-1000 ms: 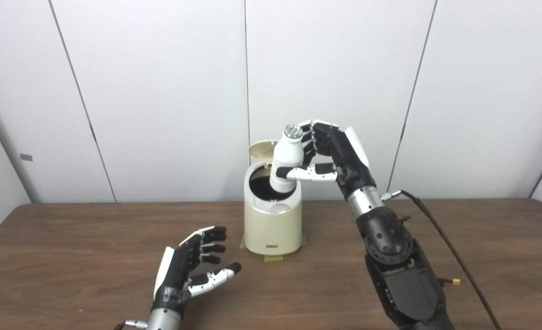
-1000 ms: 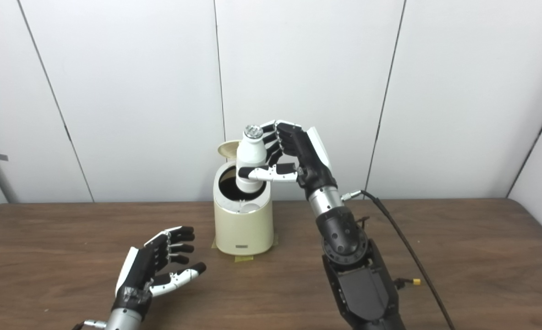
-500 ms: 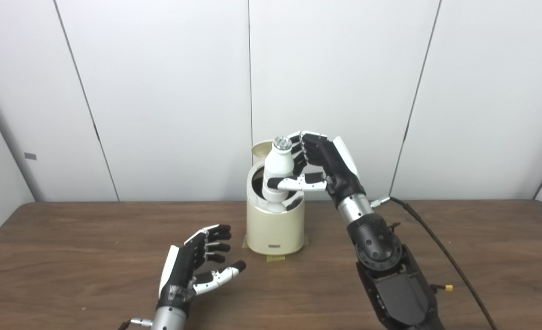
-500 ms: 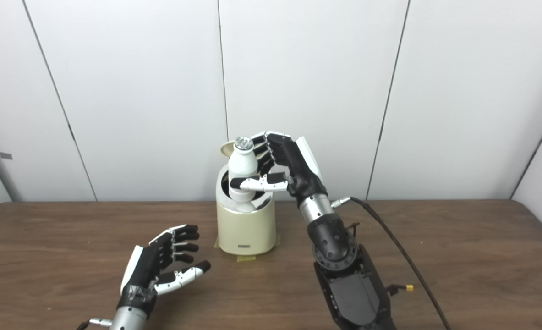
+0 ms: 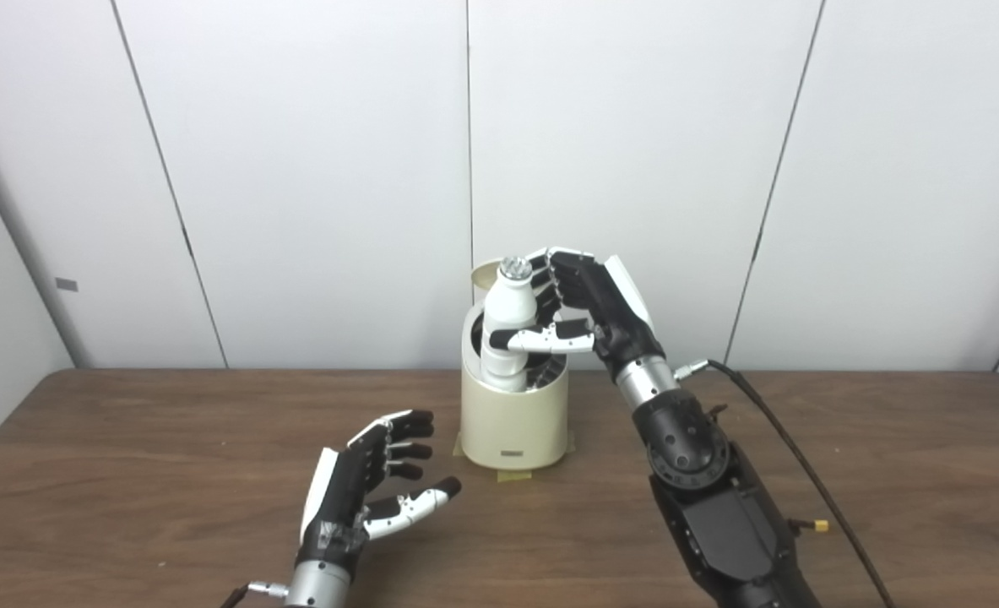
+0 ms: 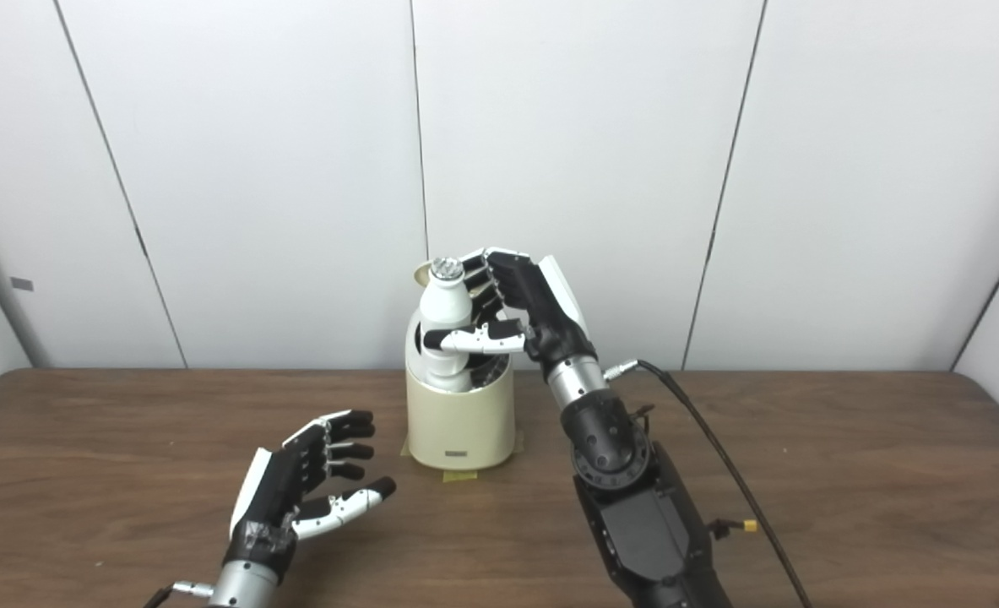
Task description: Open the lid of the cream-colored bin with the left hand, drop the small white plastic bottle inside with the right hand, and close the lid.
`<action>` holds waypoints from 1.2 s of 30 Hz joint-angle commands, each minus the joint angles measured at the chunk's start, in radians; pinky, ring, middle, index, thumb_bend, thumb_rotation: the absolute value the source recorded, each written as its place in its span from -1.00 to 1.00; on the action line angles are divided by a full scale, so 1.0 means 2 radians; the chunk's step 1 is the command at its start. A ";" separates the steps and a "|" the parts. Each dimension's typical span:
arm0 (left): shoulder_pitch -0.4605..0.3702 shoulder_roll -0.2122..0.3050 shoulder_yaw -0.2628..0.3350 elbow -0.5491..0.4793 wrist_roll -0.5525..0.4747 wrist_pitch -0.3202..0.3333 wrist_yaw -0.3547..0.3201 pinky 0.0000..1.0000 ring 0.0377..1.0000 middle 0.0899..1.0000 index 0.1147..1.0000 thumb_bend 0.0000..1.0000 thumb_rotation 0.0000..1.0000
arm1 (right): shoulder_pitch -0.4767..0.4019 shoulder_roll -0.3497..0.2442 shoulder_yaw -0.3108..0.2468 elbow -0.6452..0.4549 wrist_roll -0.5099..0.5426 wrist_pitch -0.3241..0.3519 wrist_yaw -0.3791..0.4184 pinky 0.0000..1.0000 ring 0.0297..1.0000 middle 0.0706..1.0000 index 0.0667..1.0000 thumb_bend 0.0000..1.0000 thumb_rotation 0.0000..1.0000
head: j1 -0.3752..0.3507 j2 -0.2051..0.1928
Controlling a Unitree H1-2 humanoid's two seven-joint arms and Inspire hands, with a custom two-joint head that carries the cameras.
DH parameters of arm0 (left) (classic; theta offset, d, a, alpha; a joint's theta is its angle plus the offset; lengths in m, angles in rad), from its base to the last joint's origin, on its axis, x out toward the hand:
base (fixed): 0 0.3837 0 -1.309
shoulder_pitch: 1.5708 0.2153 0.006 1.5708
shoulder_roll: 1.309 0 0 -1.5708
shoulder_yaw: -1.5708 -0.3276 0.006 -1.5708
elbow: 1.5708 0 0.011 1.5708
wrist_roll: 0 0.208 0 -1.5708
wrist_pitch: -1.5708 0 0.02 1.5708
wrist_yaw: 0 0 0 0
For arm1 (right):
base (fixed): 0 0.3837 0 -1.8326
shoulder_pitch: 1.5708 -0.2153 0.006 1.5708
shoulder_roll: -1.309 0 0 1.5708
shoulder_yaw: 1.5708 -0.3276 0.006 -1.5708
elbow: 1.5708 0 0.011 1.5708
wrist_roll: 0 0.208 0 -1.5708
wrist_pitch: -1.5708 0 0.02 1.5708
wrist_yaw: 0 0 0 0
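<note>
Above the open bin, the right hand (image 5: 579, 308) grips the small white plastic bottle (image 5: 507, 325), fingers behind it and thumb across its front. The bottle stands upright with its lower end above the front rim of the cream-colored bin (image 5: 514, 422) and its silvery cap on top. The lid (image 5: 486, 272) is tipped up behind the opening. The bin sits on the wooden table (image 5: 127, 473) over bits of tape. Near the front edge, the left hand (image 5: 368, 485) hovers empty, fingers spread, well apart from the bin.
</note>
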State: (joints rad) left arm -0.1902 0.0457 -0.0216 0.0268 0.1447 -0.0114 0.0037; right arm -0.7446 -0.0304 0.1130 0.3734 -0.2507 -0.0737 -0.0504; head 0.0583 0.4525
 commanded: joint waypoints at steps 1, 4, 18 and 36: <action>-0.019 -0.002 -0.001 -0.017 0.005 -0.008 0.008 0.23 0.33 0.43 0.43 0.35 -1.00 | -0.039 -0.002 -0.005 0.000 -0.001 -0.021 -0.011 -0.31 -0.27 -0.11 0.01 0.03 -1.00 | 0.001 0.001; -0.019 -0.004 -0.002 -0.019 0.006 -0.001 0.007 0.24 0.34 0.43 0.44 0.34 -1.00 | -0.049 -0.004 -0.005 0.014 -0.006 -0.027 -0.019 -0.23 -0.27 -0.12 0.01 0.03 -1.00 | 0.001 0.001; -0.017 -0.005 -0.004 -0.026 0.007 0.004 0.006 0.27 0.36 0.43 0.44 0.33 -1.00 | -0.062 -0.015 -0.009 0.044 -0.012 -0.042 -0.035 -0.43 -0.31 -0.10 0.05 0.01 -1.00 | 0.002 0.005; -0.015 -0.007 -0.005 -0.032 0.005 0.010 0.004 0.23 0.33 0.41 0.43 0.34 -1.00 | -0.060 -0.051 0.012 0.078 -0.038 -0.106 -0.028 -0.33 -0.26 -0.11 0.01 0.01 -1.00 | 0.002 0.017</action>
State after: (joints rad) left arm -0.1899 0.0362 -0.0295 -0.0019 0.1527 0.0219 0.0036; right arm -0.8073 -0.1171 0.1356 0.5378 -0.3118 -0.2254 -0.0882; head 0.0614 0.4863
